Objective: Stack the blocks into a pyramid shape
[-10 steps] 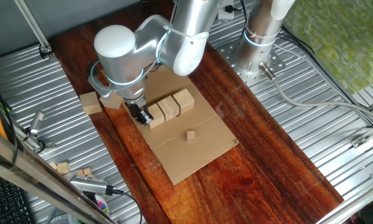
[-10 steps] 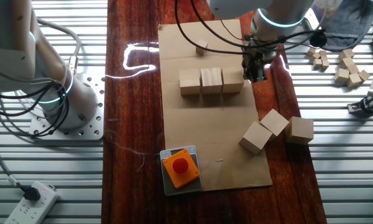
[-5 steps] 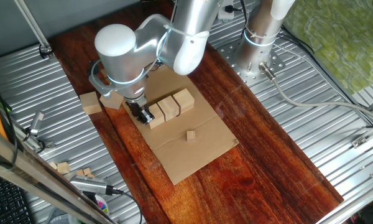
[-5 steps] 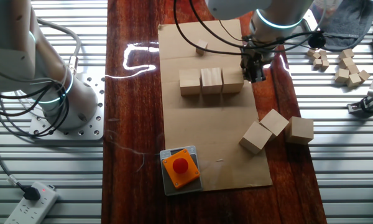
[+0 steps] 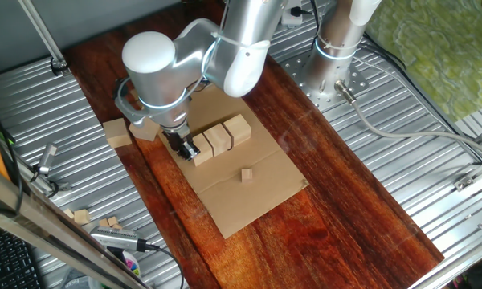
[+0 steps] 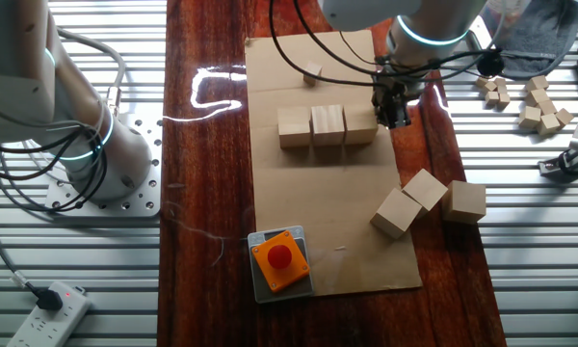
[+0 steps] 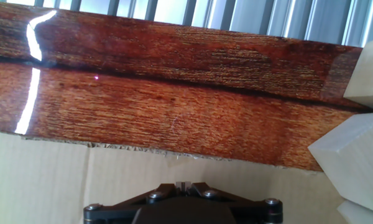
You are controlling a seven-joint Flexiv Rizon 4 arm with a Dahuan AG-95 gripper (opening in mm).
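Three pale wooden blocks [image 6: 328, 124] stand in a touching row on the cardboard sheet [image 6: 337, 236]; the one fixed view shows the same row [image 5: 219, 138]. My gripper [image 6: 395, 114] is low at the right end of that row, right beside the end block [image 6: 359, 125], fingers shut with nothing between them. Three more blocks lie loose near the cardboard's right edge [image 6: 399, 212] [image 6: 427, 188] [image 6: 466, 201]. In the hand view the shut gripper [image 7: 183, 185] hovers over cardboard, with pale blocks [image 7: 351, 165] at the right border.
A tiny wooden cube [image 6: 313, 70] lies on the far part of the cardboard. An orange box with a red button [image 6: 279, 258] sits at the near edge. Several small blocks [image 6: 539, 106] lie on the ribbed metal at the right. A second arm's base [image 6: 106, 154] stands left.
The gripper has edged very slightly toward the end block of the row. The blocks have not moved.
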